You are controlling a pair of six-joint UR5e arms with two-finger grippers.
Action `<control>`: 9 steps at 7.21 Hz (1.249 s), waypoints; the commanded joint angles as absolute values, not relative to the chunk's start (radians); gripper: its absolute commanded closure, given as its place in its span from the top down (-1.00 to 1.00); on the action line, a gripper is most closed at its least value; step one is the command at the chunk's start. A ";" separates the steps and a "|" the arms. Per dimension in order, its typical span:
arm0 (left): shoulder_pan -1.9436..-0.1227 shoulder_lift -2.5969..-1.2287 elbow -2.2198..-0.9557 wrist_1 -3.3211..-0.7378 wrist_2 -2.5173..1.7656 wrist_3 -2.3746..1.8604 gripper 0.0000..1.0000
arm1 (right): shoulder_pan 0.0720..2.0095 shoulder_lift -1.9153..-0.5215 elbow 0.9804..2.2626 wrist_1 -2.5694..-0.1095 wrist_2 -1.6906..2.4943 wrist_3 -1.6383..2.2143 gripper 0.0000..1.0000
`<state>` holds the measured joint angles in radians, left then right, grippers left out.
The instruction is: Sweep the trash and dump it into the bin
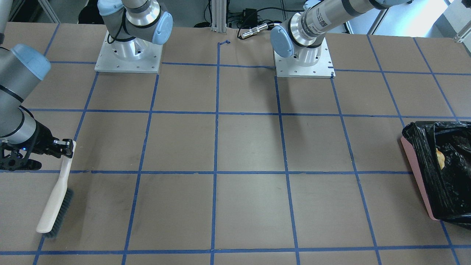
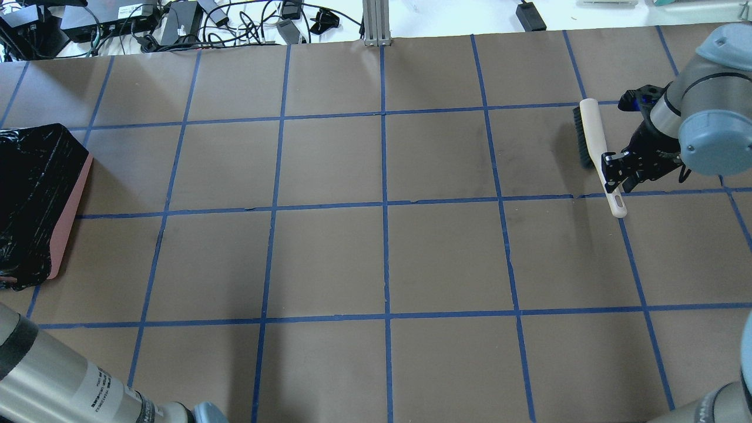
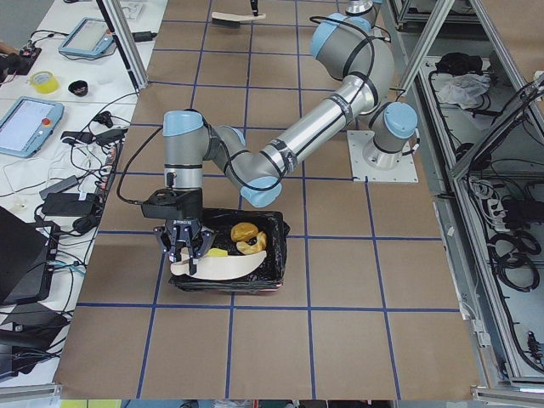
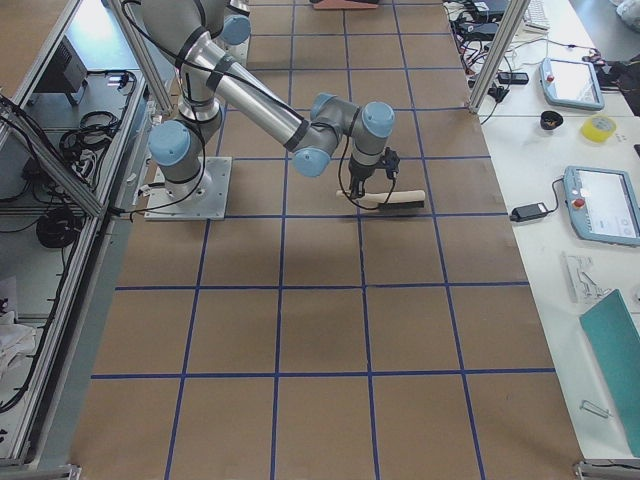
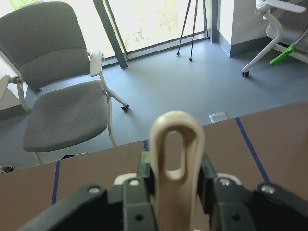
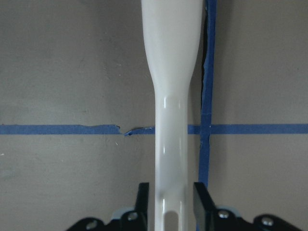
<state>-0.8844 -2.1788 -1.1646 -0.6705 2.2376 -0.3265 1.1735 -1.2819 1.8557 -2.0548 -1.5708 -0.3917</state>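
At 3 o'clock in the overhead view, the right gripper (image 2: 614,170) is closed on the brush (image 2: 590,126) handle, brush head toward 12 o'clock. At 9 o'clock the left gripper (image 5: 175,173) clamps the dustpan (image 3: 225,269) handle above the bin (image 2: 69,217); trash (image 3: 245,231) lies inside the bin.

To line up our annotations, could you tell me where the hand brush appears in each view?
Front-facing: hand brush, lower left.
Overhead: upper right.
Exterior left: tiny, at the top edge.
Exterior right: centre.
Left wrist: not in it; the looped handle is the dustpan.
Right wrist: only its handle, centre.
Shared landmark: the right gripper clamping it near the handle end.
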 commanded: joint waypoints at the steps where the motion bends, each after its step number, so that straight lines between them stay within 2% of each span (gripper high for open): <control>1: -0.902 -2.184 -1.189 -0.666 2.281 -0.157 -1.00 | 1.173 -1.281 1.858 -2.097 -1.571 -0.397 0.47; 2: -0.911 -2.195 -1.207 -0.584 2.343 -0.067 -1.00 | 1.173 -1.281 1.858 -2.098 -1.571 -0.391 0.59; 3: -0.913 -2.206 -1.219 -0.554 2.361 -0.034 -1.00 | 1.173 -1.282 1.856 -2.100 -1.571 -0.390 0.63; 5: -0.913 -2.212 -1.220 -0.529 2.419 0.020 -1.00 | 1.173 -1.290 1.832 -2.118 -1.571 -0.377 0.93; 8: -0.914 -2.226 -1.204 -0.458 2.431 0.019 -1.00 | 1.221 -1.400 1.807 -2.051 -1.585 -0.376 1.00; 9: -0.914 -2.238 -1.192 -0.346 2.421 -0.038 -1.00 | 1.254 -1.442 1.781 -1.983 -1.591 -0.365 1.00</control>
<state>-0.9140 -2.2260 -1.2049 -0.4449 2.4281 0.0097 1.2167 -1.3871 1.8036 -2.0508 -1.5829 -0.3738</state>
